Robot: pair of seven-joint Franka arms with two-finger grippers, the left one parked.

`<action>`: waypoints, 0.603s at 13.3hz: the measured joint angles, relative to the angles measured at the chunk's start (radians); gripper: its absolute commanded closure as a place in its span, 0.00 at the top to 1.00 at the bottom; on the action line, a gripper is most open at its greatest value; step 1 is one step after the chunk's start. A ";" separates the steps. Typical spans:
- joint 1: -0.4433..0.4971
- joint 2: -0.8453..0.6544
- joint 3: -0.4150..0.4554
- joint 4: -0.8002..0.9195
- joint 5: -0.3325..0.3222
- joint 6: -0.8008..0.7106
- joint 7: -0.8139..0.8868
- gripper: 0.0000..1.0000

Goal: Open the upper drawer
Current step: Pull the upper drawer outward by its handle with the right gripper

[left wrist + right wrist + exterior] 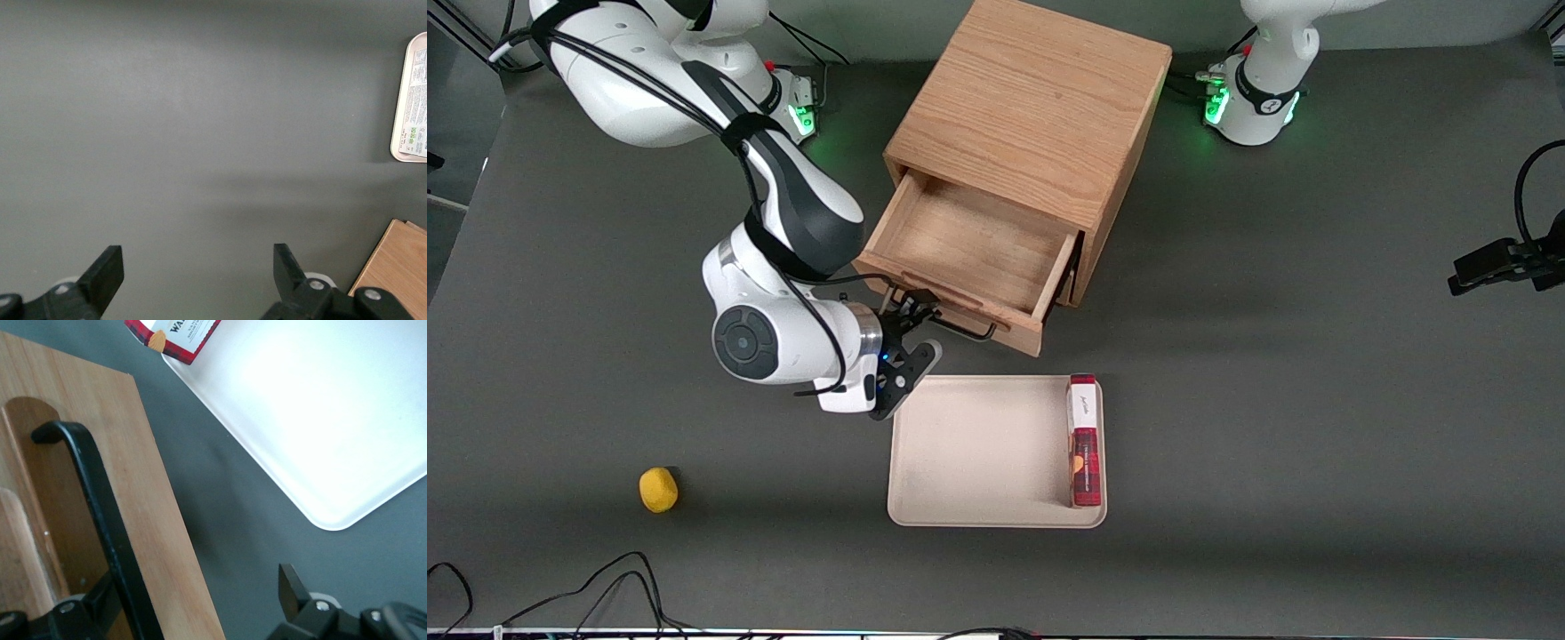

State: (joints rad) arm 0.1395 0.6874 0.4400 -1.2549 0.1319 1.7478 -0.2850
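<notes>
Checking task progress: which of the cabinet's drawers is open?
The upper drawer, pulled out from the cabinet with its bare wooden inside showing. The tool is at its black handle. The lower drawer isn't visible.

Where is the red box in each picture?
Front view: the red box stands in the tray, along its edge toward the parked arm.
Left wrist view: only its label side shows, in the tray.
Right wrist view: one end shows.
Shared landmark: the tray.

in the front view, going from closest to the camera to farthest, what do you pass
yellow ball → tray holding a red box → claw at the black handle → upper drawer, pulled out → oak cabinet
</notes>
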 measured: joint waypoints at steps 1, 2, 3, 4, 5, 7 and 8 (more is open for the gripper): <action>0.000 0.003 -0.007 0.005 0.000 0.000 -0.009 1.00; 0.000 0.006 -0.012 0.011 0.000 0.000 -0.014 1.00; 0.000 0.010 -0.014 0.018 0.000 -0.001 -0.015 1.00; 0.000 0.016 -0.016 0.027 0.000 -0.001 -0.016 1.00; 0.000 0.024 -0.018 0.040 0.000 -0.001 -0.016 1.00; 0.002 0.042 -0.021 0.071 -0.001 -0.001 -0.018 1.00; 0.003 0.050 -0.023 0.085 -0.001 -0.003 -0.018 1.00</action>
State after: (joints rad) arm 0.1427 0.7375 0.4167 -1.1697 0.1312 1.7446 -0.3030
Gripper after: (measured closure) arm 0.000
